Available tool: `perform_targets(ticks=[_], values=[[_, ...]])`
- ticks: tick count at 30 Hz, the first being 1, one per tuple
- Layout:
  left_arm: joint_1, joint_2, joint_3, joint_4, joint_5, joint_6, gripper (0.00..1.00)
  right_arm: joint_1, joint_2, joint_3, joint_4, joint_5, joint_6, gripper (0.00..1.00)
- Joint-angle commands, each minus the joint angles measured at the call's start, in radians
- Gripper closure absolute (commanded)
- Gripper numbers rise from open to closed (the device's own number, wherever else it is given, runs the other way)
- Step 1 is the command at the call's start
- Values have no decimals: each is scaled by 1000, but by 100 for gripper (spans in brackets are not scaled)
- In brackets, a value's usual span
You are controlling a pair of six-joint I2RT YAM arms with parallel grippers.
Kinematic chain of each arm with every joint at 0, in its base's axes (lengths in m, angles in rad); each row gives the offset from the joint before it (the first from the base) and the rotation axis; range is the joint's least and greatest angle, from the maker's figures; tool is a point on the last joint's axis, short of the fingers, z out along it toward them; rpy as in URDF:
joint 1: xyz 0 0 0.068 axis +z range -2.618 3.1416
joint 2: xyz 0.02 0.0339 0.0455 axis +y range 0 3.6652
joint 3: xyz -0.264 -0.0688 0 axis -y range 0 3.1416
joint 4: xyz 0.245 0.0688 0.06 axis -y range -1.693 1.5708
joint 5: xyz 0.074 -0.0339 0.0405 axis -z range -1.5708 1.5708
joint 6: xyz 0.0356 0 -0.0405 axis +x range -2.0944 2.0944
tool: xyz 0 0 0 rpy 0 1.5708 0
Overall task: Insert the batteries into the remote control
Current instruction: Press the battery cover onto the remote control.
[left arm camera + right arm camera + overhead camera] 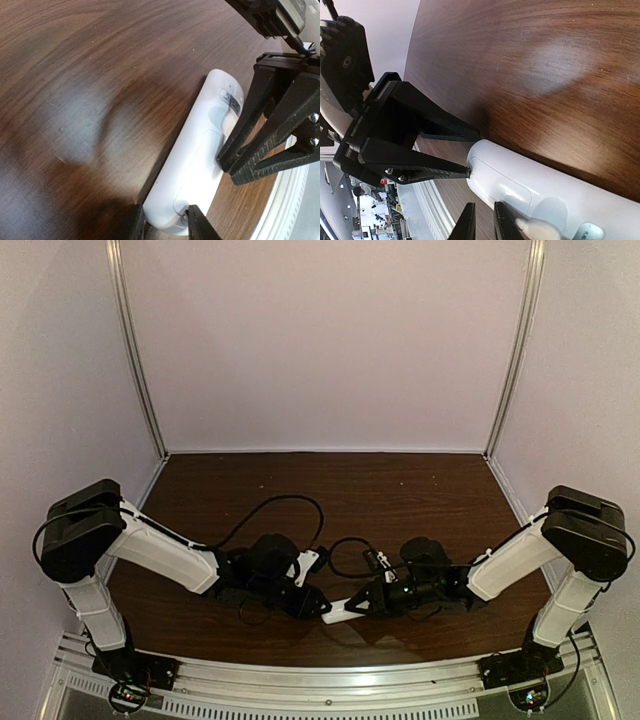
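Note:
The remote control (345, 610) lies on the dark wood table between my two grippers, back side up, with its battery cover closed. It also shows in the left wrist view (200, 160) and the right wrist view (560, 185). My left gripper (318, 607) (165, 225) is closed on the remote's left end. One finger is on the far side and the other fingertip (465, 172) is at the cover seam. My right gripper (368, 605) (485, 220) is nearly shut with its fingertips astride the remote's near edge. No batteries are in view.
Black cables (290, 502) loop over the table behind the arms. A metal rail (320, 680) runs along the near table edge, close to the remote (290, 200). White walls close in the back and both sides.

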Motion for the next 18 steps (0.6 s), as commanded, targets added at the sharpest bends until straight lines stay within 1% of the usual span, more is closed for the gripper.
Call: perform_targets(ticks=[1, 6, 7, 10, 14, 18], values=[[-4, 10, -37, -69, -12, 21, 68, -14, 32, -23, -100, 83, -4, 86], [-4, 0, -39, -64, -15, 21, 71, -14, 30, -22, -102, 80, -5, 86], [-4, -3, -39, -58, -13, 25, 69, -14, 29, -20, -102, 77, -6, 86], [-3, -35, -41, -34, -8, 45, 56, -14, 26, -10, -102, 69, -10, 86], [1, -114, -49, -2, -22, 77, 42, -13, 14, 4, -112, 60, -17, 85], [8, -223, -93, 45, -58, 115, 35, -12, -8, 12, -110, 53, -25, 85]])
